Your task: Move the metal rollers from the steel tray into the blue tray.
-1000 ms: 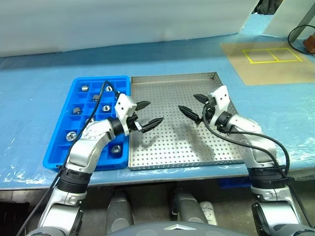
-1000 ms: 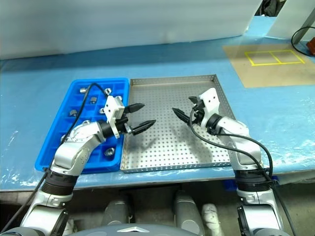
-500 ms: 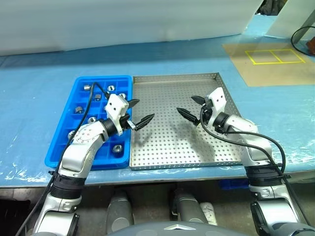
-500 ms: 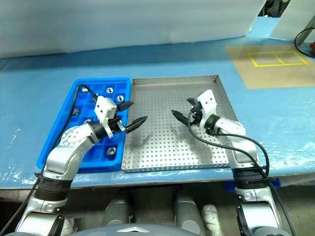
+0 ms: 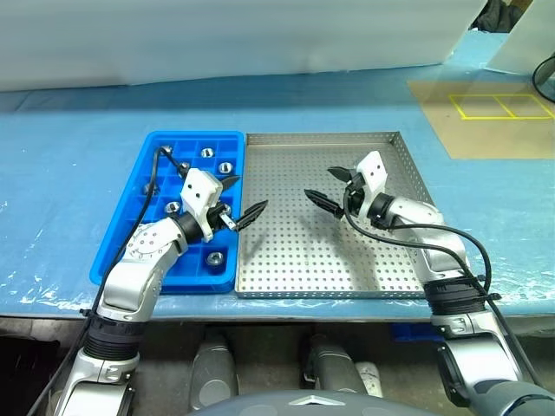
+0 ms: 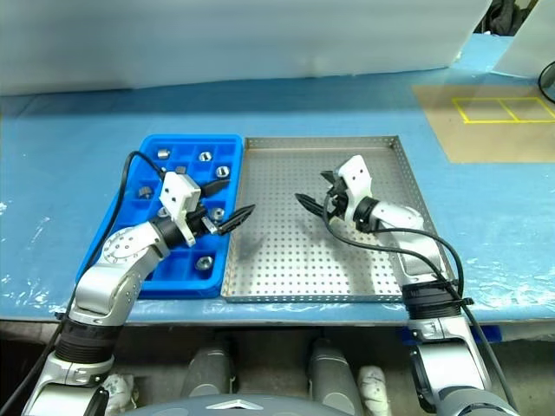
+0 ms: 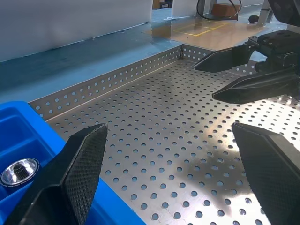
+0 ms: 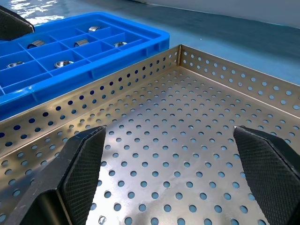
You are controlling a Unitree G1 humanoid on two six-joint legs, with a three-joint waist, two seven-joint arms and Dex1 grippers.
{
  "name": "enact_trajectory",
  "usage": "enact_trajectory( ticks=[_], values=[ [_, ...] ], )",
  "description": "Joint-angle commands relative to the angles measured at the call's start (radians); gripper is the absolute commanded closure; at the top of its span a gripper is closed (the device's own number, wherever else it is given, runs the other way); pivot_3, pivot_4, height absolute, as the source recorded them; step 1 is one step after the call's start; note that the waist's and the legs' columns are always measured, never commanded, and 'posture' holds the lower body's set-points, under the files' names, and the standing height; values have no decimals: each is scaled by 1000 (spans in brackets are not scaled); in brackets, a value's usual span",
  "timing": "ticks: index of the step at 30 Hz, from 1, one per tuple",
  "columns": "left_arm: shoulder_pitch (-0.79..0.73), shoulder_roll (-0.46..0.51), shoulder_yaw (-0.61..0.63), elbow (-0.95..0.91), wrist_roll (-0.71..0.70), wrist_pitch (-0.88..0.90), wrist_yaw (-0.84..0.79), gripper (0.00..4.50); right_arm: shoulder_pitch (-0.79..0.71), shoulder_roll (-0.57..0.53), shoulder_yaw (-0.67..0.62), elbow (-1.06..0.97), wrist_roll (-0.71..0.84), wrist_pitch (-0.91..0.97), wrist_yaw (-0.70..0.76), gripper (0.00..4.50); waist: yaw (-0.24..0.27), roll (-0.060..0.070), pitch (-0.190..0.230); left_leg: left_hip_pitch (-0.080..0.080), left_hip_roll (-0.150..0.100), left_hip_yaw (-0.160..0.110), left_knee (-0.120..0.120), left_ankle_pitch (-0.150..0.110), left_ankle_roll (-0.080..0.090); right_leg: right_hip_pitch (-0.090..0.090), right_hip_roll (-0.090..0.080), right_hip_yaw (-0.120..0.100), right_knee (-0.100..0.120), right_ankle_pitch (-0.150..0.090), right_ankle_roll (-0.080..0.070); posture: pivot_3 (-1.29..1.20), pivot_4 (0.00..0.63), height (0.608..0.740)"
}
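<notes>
Every metal roller (image 6: 205, 157) I can make out sits in the blue tray (image 5: 195, 135). That tray lies on the tabletop (image 5: 69, 156), touching the left rim of the steel tray (image 5: 321, 136). From both sets of fingers the rollers therefore lie to the robot's left. The left gripper (image 5: 247, 194) hangs over the seam between the two trays, near the closest rollers. The right gripper (image 5: 319, 184) hangs over the middle of the steel tray, well apart from them, so the left arm is clearly the nearer. The two grippers point toward each other across the perforated floor. Both have their fingers spread wide and hold nothing. The rollers are short, and each seems to sit in its own compartment, some on end with the hollow centre facing up and others on their sides. Any grasp on one would have to come down from above, across its round body. By count there is one steel tray, one blue tray and two grippers. Eight rollers are visible in the right eye view, one to a compartment. The left arm covers part of the grid, so there may be more. The steel tray's floor carries no roller that I can see, so I judge the transfer finished or very nearly so, with nothing left under either gripper to pick.
</notes>
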Motion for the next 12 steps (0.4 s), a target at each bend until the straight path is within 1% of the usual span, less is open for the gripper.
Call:
enact_trajectory(
  ticks=[1, 12],
  values=[
    [-7, 7, 14, -34, 5, -28, 1, 7, -16, 5, -6, -16, 4, -22, 5, 45, 0, 0, 0, 0, 0, 0, 0, 0, 0, 0, 0, 0, 0, 0, 0, -42, 150, 740],
    [-9, 2, 9, -23, 7, -38, -2, 7, -19, 7, -10, -13, -4, -24, 3, 45, -1, 0, 0, 0, 0, 0, 0, 0, 0, 0, 0, 0, 0, 0, 0, -48, 150, 740]
  ],
)
